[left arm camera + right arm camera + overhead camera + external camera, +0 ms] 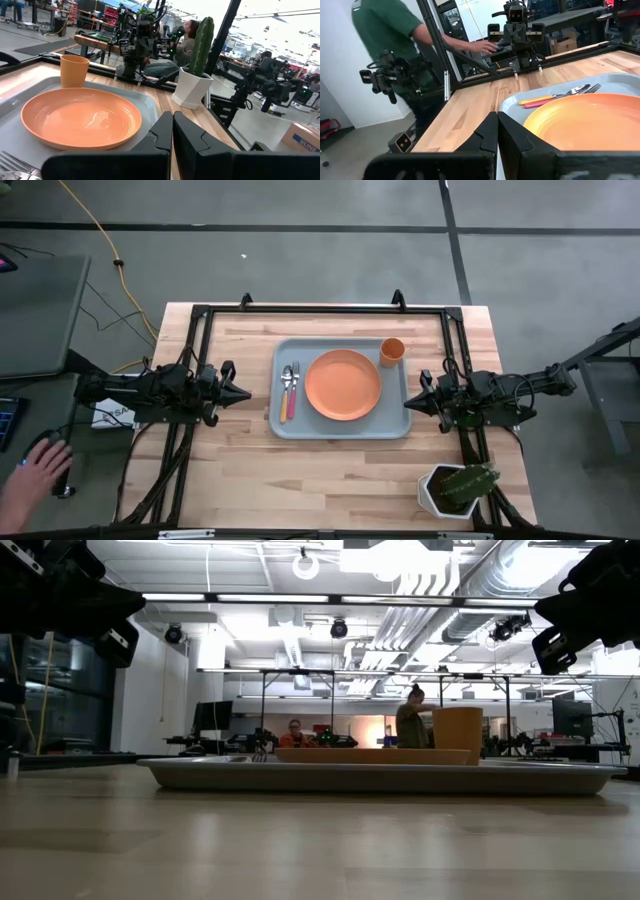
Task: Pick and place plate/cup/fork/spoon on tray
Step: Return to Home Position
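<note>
The grey-blue tray [340,425] lies at the table's middle. On it rest the orange plate [343,384], the orange cup [392,351] upright at its far right corner, and the pink-handled fork [285,402] and orange-handled spoon [293,398] side by side along its left part. The plate [80,117] and cup [74,70] also show in the left wrist view. My left gripper [246,393] is shut and empty, left of the tray. My right gripper [410,403] is shut and empty, right of the tray.
A white pot with a green cactus [458,489] stands at the table's near right corner. A black frame [320,308] runs along the far edge and sides. A person's hand [30,475] rests off the table at the left.
</note>
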